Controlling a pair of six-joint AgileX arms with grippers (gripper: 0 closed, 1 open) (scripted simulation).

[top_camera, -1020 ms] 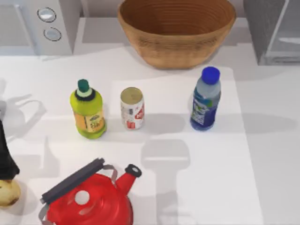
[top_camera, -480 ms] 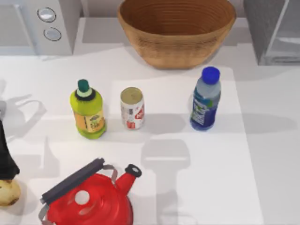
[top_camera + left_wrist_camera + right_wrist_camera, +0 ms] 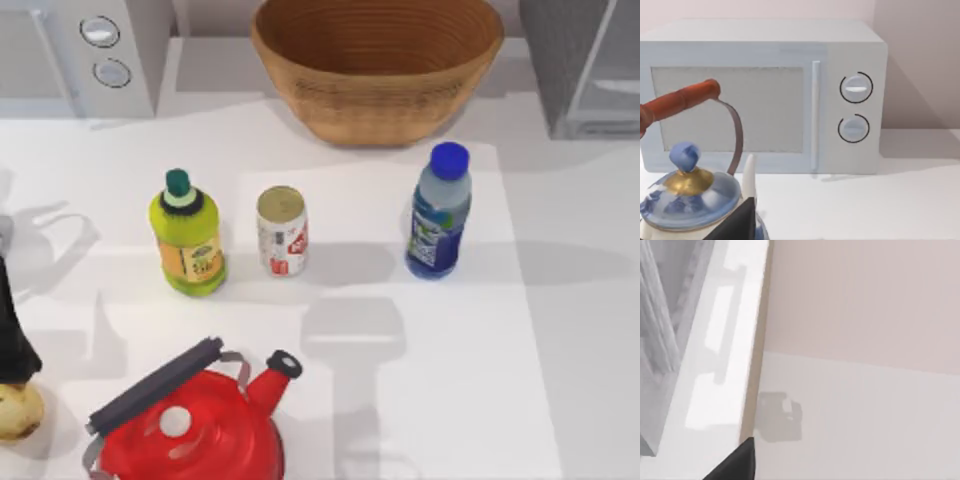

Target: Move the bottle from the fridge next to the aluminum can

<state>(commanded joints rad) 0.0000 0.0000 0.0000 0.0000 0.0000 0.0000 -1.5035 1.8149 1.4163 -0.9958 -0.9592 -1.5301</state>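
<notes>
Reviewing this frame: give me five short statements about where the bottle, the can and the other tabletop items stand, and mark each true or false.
1. The bottle stands upright on the table, outside the fridge. True.
2. The aluminum can lies on its side. False: it stands upright.
3. The can stands between the yellow-green bottle and the blue-capped bottle. True.
4. The bottle touches the can. False: a clear gap of table separates them.
5. The red kettle sits inside the wicker basket. False: it stands on the table at the near edge, far from the basket.
</notes>
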